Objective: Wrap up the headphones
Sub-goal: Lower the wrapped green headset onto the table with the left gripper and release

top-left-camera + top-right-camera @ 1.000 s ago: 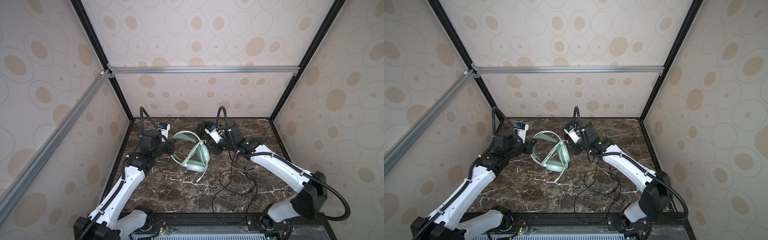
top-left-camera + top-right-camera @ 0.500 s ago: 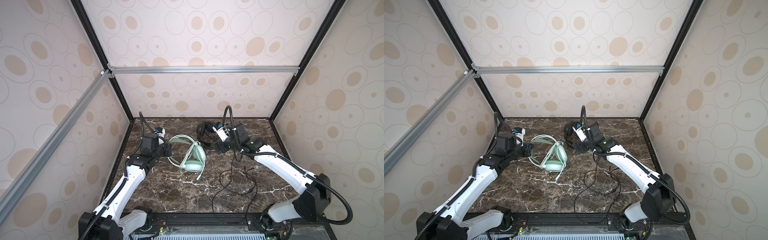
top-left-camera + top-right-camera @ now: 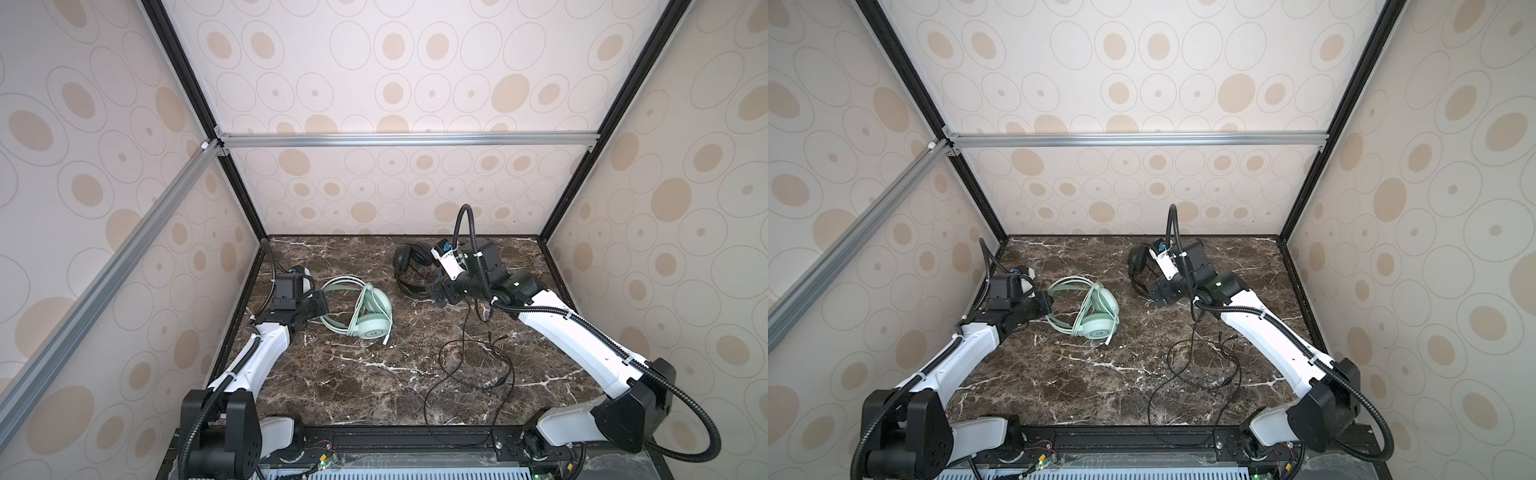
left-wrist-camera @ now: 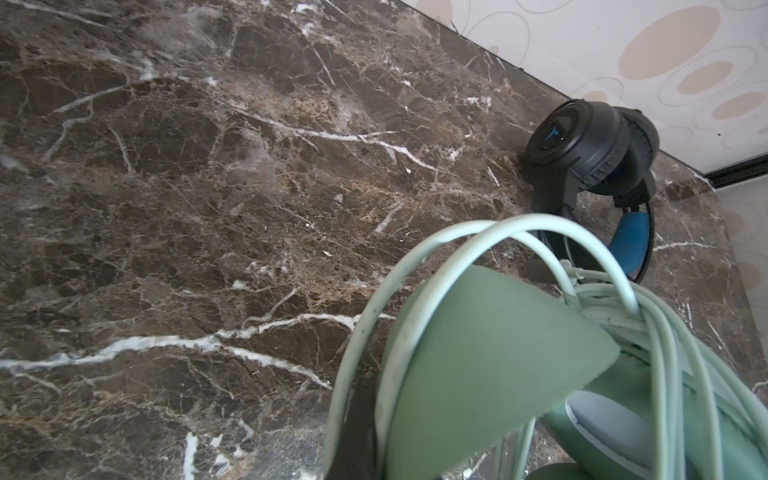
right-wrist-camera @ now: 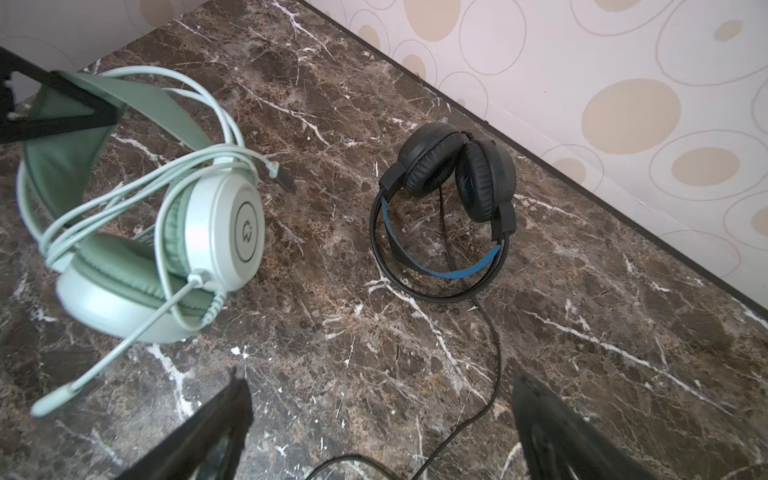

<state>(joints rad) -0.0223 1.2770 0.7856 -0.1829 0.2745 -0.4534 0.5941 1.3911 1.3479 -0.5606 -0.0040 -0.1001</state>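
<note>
Where the left arm ends: left gripper (image 3: 321, 306) clamped tight on the headband of the mint headset (image 3: 371, 322), whose earcups lie at its 3 o'clock in both top views.
Right gripper (image 5: 382, 428): jaws spread wide, holding nothing; in the wrist view the black cable (image 5: 497, 357) runs between them.
Markings: round ring logo on a mint earcup, blue triangular mark on a black earcup; no readable words.
Around: mint cable (image 4: 519, 218) looped round its own headset; black cable sprawls loose on the table (image 3: 374, 395) at the right gripper's 5 o'clock.
Black headset (image 3: 404, 262): on the table at the right gripper's 10 o'clock, near the back wall.
</note>
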